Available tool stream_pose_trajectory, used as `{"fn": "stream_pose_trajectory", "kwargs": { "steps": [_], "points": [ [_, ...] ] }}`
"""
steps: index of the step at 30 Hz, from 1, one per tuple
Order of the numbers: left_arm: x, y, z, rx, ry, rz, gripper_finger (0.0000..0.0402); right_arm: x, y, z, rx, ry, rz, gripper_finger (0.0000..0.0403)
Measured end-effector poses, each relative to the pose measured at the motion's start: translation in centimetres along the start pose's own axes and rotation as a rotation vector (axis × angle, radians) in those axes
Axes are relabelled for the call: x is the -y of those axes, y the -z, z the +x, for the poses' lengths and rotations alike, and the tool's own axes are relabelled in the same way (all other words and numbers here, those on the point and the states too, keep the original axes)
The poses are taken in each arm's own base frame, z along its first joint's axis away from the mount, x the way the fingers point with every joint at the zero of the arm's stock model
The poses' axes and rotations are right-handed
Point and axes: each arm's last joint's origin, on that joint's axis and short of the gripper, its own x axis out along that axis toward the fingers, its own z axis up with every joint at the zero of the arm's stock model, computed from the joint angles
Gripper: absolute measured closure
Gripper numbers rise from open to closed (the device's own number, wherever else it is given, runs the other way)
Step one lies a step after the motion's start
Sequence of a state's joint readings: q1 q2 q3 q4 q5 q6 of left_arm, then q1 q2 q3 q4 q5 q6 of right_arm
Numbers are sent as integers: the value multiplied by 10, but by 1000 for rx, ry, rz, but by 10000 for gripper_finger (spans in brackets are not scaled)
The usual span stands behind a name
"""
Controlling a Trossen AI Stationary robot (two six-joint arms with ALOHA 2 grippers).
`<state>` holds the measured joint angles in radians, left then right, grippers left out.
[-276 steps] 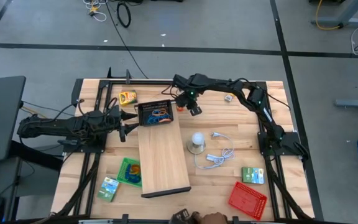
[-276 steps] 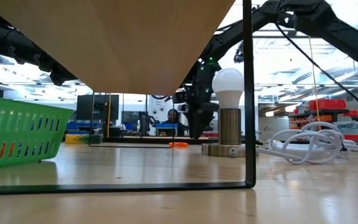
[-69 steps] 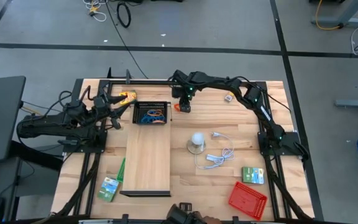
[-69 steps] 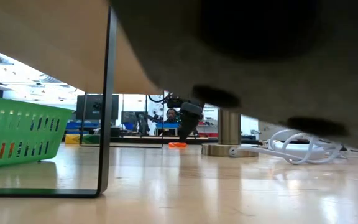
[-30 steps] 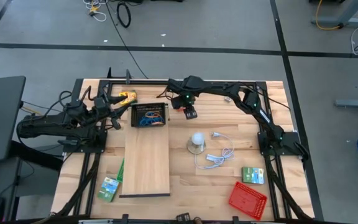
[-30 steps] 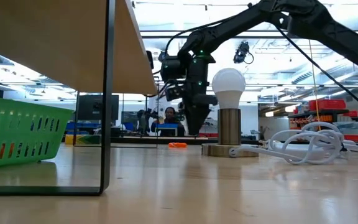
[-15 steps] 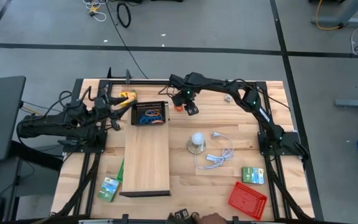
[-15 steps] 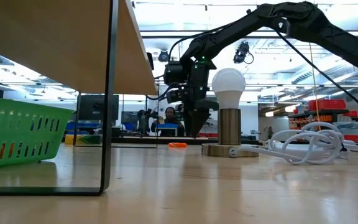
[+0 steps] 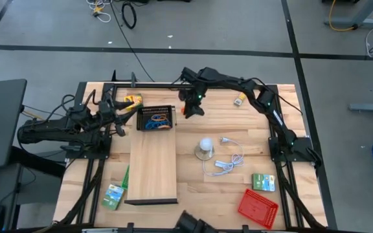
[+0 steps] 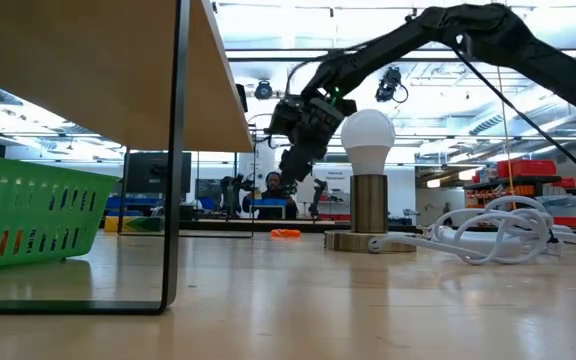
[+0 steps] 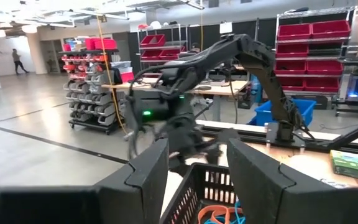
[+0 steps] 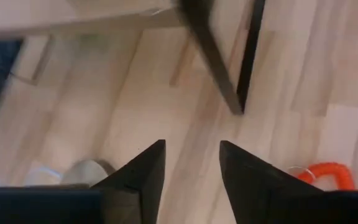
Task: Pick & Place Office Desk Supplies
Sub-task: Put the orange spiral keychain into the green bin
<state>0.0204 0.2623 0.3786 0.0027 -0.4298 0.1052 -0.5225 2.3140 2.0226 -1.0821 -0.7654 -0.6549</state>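
Orange loop clip (image 12: 323,175) shows beside right gripper (image 12: 191,163) (fingers parted, empty) in wrist, high and low views; left gripper (image 11: 196,167) open by black tray (image 9: 157,118).

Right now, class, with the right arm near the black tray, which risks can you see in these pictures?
1. The orange clip lies on the table beside the right gripper, not between its open fingers, so closing may miss it.
2. The black tray stands close by; a swing could knock it.
3. The left gripper hangs open at that tray, so the arms could meet.
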Motion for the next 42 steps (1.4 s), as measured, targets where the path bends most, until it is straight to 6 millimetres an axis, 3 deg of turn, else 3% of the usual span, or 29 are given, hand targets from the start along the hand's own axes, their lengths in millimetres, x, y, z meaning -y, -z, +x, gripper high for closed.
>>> {"fn": "stream_pose_trajectory", "kwargs": {
  "steps": [3,7,12,18,25,32,42],
  "points": [
    [0,0,0,2,15,-14,232,10,6,-11,95,-70,51,266],
    [0,0,0,2,13,-14,232,26,10,-29,174,-33,88,288],
    [0,0,0,2,12,-14,232,43,12,-38,133,194,180,291],
    [0,0,0,2,12,-11,232,29,13,-18,-208,463,105,252],
    [0,0,0,2,12,-10,232,11,11,1,-429,479,-50,191],
    [0,0,0,3,12,-12,232,31,28,35,-549,473,-72,203],
    [0,0,0,2,12,-8,232,27,16,41,-575,531,-219,206]
  ]
}}
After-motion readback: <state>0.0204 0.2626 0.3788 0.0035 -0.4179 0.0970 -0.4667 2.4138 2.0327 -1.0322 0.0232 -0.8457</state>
